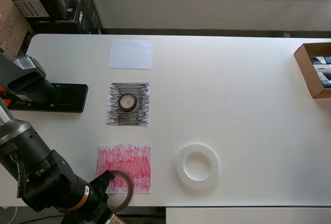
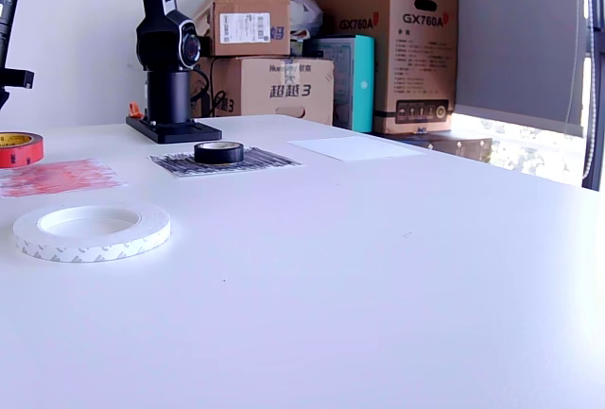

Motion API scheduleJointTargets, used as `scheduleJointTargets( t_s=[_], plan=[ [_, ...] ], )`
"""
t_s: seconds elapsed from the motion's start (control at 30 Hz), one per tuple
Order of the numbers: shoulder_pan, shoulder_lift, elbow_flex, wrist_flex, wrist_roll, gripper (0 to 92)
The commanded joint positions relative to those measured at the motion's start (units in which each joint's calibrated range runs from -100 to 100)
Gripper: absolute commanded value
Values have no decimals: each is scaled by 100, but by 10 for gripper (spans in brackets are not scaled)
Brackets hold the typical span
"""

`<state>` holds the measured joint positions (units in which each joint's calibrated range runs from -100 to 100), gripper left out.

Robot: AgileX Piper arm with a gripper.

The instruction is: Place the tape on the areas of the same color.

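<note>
Gripper (image 1: 106,182) pinched the red tape roll (image 1: 120,190), held flat over the red sheet (image 1: 126,166) corner by the table (image 1: 248,105) edge.

the open table (image 1: 248,115) to my overhead right lies free for passing, while the white tape roll (image 1: 197,166) sits beside the red sheet (image 1: 125,166) and the black base (image 1: 64,98) flanks the black sheet (image 1: 129,104).

There were three tape rolls: black (image 1: 128,102), white (image 1: 197,166) and red (image 1: 122,190). Three paper sheets lay there: white (image 1: 131,54), black-scribbled (image 1: 140,115), red-scribbled (image 1: 124,162).
</note>
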<state>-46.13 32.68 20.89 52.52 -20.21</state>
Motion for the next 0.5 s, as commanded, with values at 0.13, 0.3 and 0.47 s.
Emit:
scheduleJointTargets(
  t_s=[0.13, 0.3, 0.47],
  plan=[
    [581, -87, 169, -13, 57, 1],
    [597, -87, 415, -30, 57, 1],
    [612, -97, 469, -38, 41, 1]
  ],
)
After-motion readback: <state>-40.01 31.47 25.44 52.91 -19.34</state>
